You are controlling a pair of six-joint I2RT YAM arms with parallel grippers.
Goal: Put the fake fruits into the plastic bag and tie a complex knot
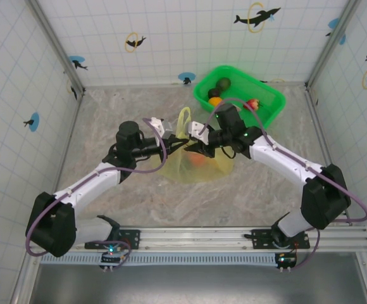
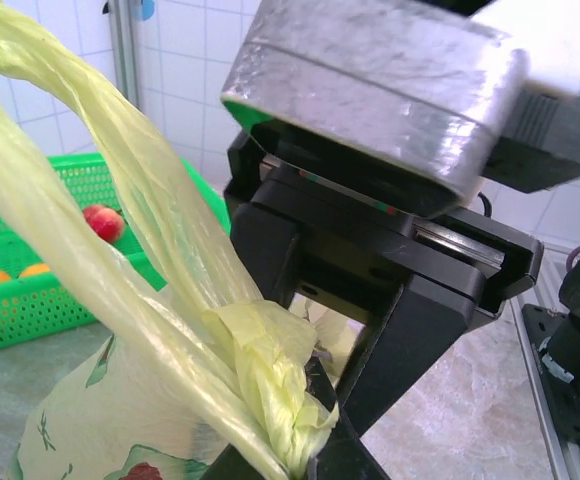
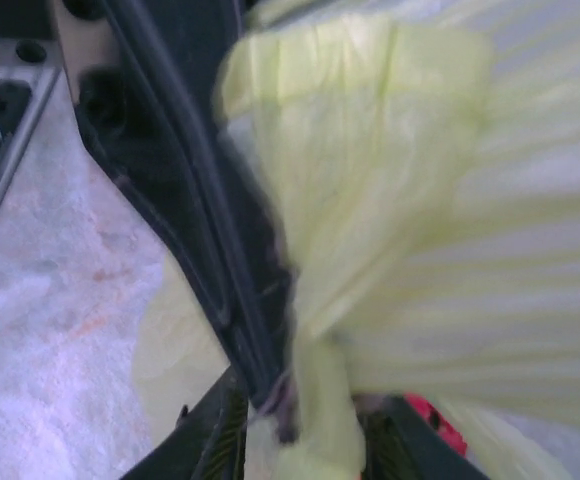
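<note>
One plastic bag [image 1: 202, 168], thin, translucent and pale yellow-green, sits mid-table with an orange fruit [image 1: 197, 160] showing through (one handle loop stands upright). Its bunched handle strips [image 2: 270, 390] rise between both grippers. The left gripper [image 1: 173, 143] is pinched tight on the plastic bag's bunch. The right gripper [image 1: 191, 144] has its jaws partly apart, straddling that same bunch.

So the top cam sits high up behind the rig, looking down and forward over the whole grey marble-look tabletop [image 1: 139, 196] from well back. The left wrist cam is jammed right up against the thin translucent pale yellow-green plastic bag [image 2: 170, 330], facing roughly level toward the bright green rectangular plastic basket [image 2: 30, 300] and the tiled wall. The right wrist cam is even closer, blurry, angled down at the tabletop. All three share the bag, and the top and left wrist views share the basket.
</note>
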